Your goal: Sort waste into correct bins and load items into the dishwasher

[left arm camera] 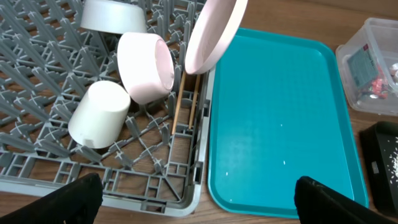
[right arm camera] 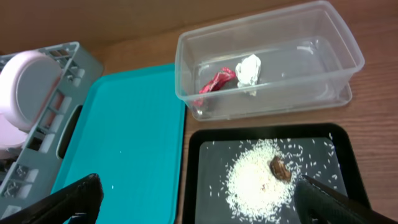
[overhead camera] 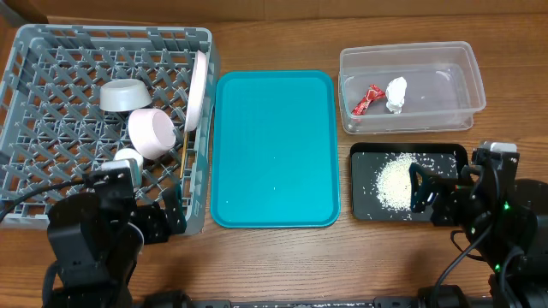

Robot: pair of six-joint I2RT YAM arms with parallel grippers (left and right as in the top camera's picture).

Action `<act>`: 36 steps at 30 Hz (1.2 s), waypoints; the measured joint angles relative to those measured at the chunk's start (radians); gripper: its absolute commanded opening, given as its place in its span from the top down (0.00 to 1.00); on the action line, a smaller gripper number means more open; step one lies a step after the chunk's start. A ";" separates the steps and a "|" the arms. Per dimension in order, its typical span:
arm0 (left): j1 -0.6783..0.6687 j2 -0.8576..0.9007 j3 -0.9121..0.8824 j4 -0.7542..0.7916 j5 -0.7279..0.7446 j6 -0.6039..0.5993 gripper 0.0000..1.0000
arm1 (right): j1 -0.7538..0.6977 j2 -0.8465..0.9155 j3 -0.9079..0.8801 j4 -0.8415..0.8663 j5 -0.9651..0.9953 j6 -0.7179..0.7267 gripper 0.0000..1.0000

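Observation:
The grey dishwasher rack (overhead camera: 51,51) holds a white bowl (overhead camera: 125,95), a pink bowl (overhead camera: 152,133), a white cup (overhead camera: 128,157), an upright white plate (overhead camera: 199,90) and chopsticks (left arm camera: 186,102). The clear bin (overhead camera: 445,85) contains a red wrapper (overhead camera: 368,98) and a white paper wad (overhead camera: 396,92). Rice (overhead camera: 396,181) with a brown lump (right arm camera: 280,169) lies in the black bin (overhead camera: 449,162). My left gripper (left arm camera: 199,199) is open and empty over the rack's near right corner. My right gripper (right arm camera: 199,196) is open and empty above the black bin.
A teal serving tray (overhead camera: 274,150) lies between the rack and the two bins, with a few tiny specks on it. Bare wooden table shows along the front edge and behind the bins.

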 measured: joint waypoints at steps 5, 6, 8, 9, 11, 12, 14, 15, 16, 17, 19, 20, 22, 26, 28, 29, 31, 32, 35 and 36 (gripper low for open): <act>0.000 -0.003 -0.005 -0.032 0.000 0.000 0.00 | 0.000 0.005 -0.011 -0.024 0.001 0.000 0.00; 0.000 -0.003 -0.007 -0.036 0.000 0.000 0.00 | 0.000 0.006 -0.011 -0.024 0.001 0.000 0.00; 0.000 -0.002 -0.008 -0.037 0.000 0.000 0.00 | 0.000 0.006 -0.011 -0.024 0.001 0.000 0.00; 0.000 -0.002 -0.008 -0.037 0.000 0.000 0.00 | 0.000 0.006 -0.011 -0.024 0.001 0.000 0.00; 0.000 -0.002 -0.008 -0.037 0.000 0.000 0.01 | 0.000 0.006 -0.011 -0.024 0.001 0.000 0.00; 0.000 -0.002 -0.008 -0.038 0.000 0.000 0.00 | 0.000 0.006 -0.011 -0.024 0.001 -0.001 0.00; 0.000 -0.002 -0.008 -0.038 0.000 0.000 0.00 | 0.000 0.006 -0.011 -0.024 0.001 0.000 0.00; 0.000 -0.002 -0.008 -0.038 0.000 0.000 0.00 | 0.000 0.006 -0.011 -0.024 0.001 0.000 0.00; 0.000 -0.002 -0.008 -0.038 0.000 0.000 0.00 | 0.000 0.006 -0.011 -0.024 0.001 0.000 0.00; 0.000 -0.002 -0.008 -0.038 0.000 0.000 0.00 | 0.000 0.006 -0.011 -0.024 0.002 0.000 0.00; 0.000 -0.002 -0.008 -0.039 0.000 0.000 0.00 | 0.000 0.006 -0.011 -0.024 0.001 0.000 0.00; 0.000 -0.002 -0.008 -0.039 0.000 0.000 0.00 | 0.000 0.006 -0.011 -0.024 0.001 0.000 0.00; 0.000 -0.002 -0.008 -0.040 0.000 0.000 0.00 | 0.000 0.005 -0.011 -0.025 0.001 0.000 0.00; 0.000 -0.002 -0.008 -0.040 0.000 0.000 0.00 | 0.000 -0.005 -0.011 -0.063 0.010 -0.002 0.00; 0.000 -0.002 -0.008 -0.040 0.000 0.000 0.00 | 0.000 -0.015 -0.014 -0.074 0.024 -0.002 0.00; 0.000 -0.002 -0.008 -0.040 0.000 0.000 0.00 | -0.001 -0.024 -0.021 -0.068 0.032 -0.002 0.00; 0.000 -0.002 -0.008 -0.040 0.000 0.000 0.00 | -0.003 -0.056 -0.048 -0.023 0.043 -0.003 0.00; 0.000 -0.002 -0.008 -0.040 0.000 0.000 0.00 | -0.007 -0.077 -0.067 0.008 0.049 -0.003 0.00; 0.000 -0.002 -0.009 -0.040 0.000 0.000 0.00 | -0.016 -0.163 -0.166 0.139 0.060 -0.004 0.00; 0.000 -0.002 -0.009 -0.040 0.000 0.000 0.00 | -0.019 -0.196 -0.207 0.176 0.063 -0.004 0.00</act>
